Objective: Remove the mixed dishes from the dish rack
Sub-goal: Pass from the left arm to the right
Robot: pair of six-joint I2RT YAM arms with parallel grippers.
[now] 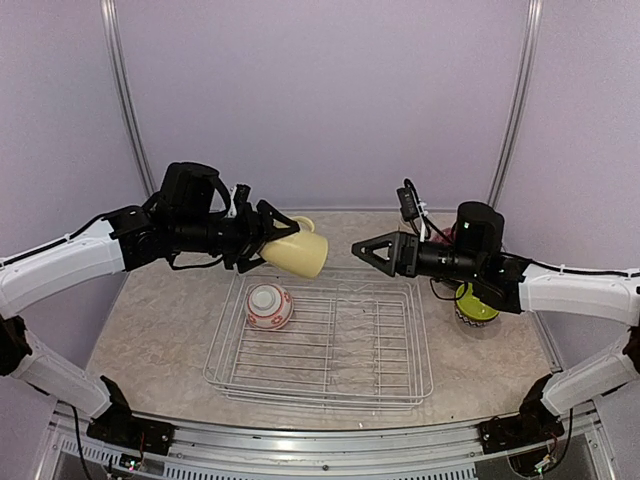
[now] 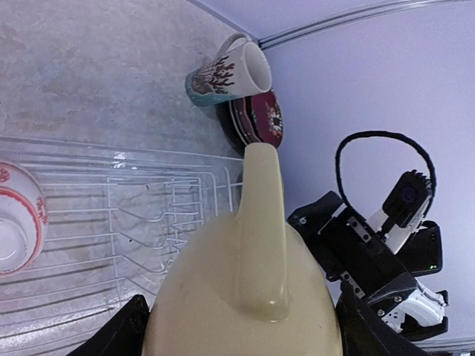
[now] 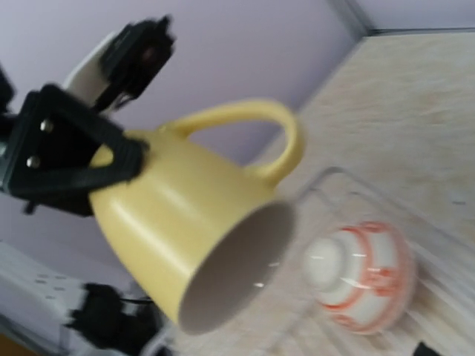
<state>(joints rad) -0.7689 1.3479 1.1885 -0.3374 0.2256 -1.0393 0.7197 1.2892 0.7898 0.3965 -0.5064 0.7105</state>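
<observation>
Left hand (image 1: 266, 238) grips pale yellow mug (image 1: 300, 252) by its base, sideways above dish rack (image 1: 320, 385) far-left edge, mouth toward right hand (image 1: 362, 247), spread wide above rack's far side: likely handover. Red-patterned bowl (image 1: 269, 306) sits upside down inside rack.

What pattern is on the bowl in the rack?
The bowl is white with red bands and motifs; best seen in the right wrist view.
</observation>
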